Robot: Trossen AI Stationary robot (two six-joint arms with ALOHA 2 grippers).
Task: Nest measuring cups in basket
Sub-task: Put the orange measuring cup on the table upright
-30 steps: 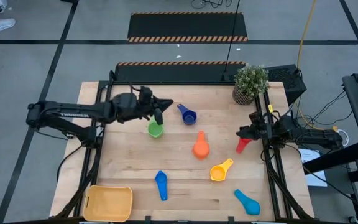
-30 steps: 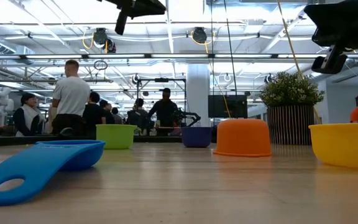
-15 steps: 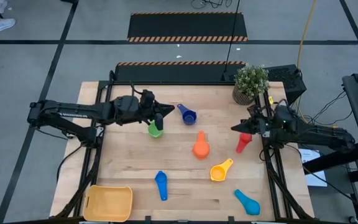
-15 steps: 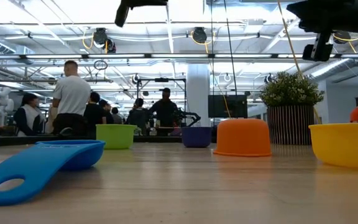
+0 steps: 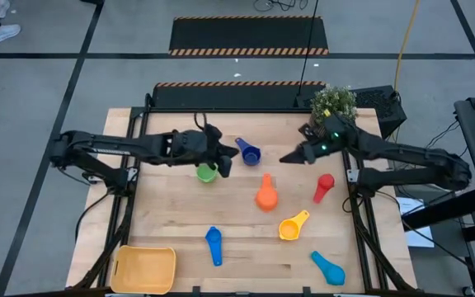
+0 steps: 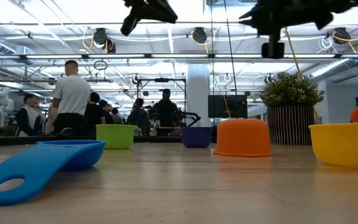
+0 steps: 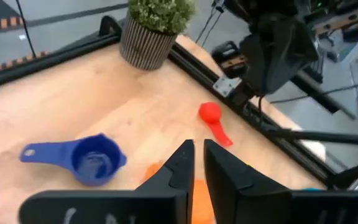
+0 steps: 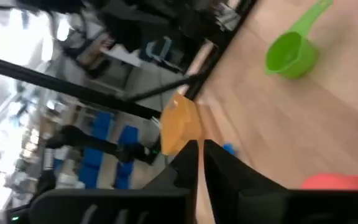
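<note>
since a second ago my right gripper [image 5: 288, 158] swung from the red cup [image 5: 324, 186] toward table centre, jaws nearly together, empty. left gripper [image 5: 223, 167] beside green cup [image 5: 207, 172], nearly closed. only overhead and right wrist show the basket [image 5: 143, 270], front-left corner.

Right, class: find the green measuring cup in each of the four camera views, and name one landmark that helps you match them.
High view: green measuring cup left of centre, under the left arm, beside the dark blue cup.
Low view: left of the middle, at the far table edge.
Left wrist view: not in it.
Right wrist view: upper right, handle pointing away.
Shared landmark: the orange cup, seen in the high and low views.
</note>
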